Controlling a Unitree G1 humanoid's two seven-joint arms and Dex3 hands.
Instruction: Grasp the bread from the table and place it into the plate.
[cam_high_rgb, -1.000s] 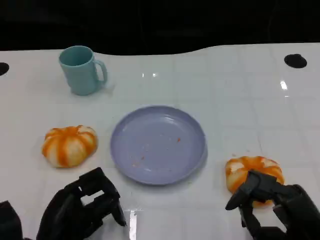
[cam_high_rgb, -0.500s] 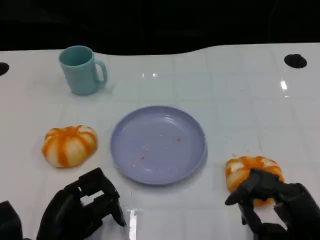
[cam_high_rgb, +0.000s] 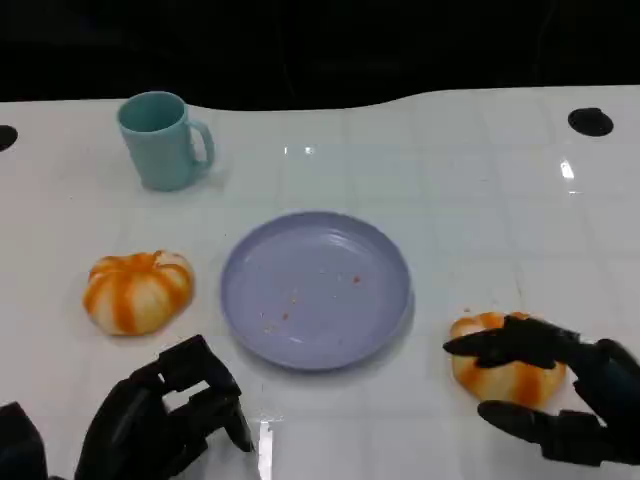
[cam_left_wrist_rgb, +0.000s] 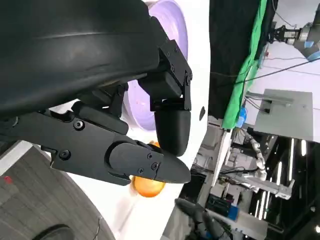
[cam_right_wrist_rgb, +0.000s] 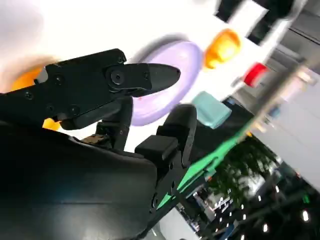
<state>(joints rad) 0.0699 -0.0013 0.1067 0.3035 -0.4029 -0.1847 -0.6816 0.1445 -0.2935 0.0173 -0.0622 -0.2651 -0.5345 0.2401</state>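
You are working on the round orange-and-white striped bread roll (cam_high_rgb: 505, 362) lying on the white desk (cam_high_rgb: 480, 210) just beside the near right edge of the shallow lilac plastic plate (cam_high_rgb: 316, 288). Your right robot hand (cam_high_rgb: 560, 395) is opening above it: one finger is hovering above the roll and another is in the air above the desk at its near side, but the pictures are not showing a closed grip, so I judge the grasp step is underway and not yet made. Next you are needing to close firmly, lift, and carry it left over the plate. Your left robot hand (cam_high_rgb: 165, 415) is resting curled, holding nothing, near a second striped roll (cam_high_rgb: 138, 290). A teal ceramic mug (cam_high_rgb: 162, 140) is standing well beyond.
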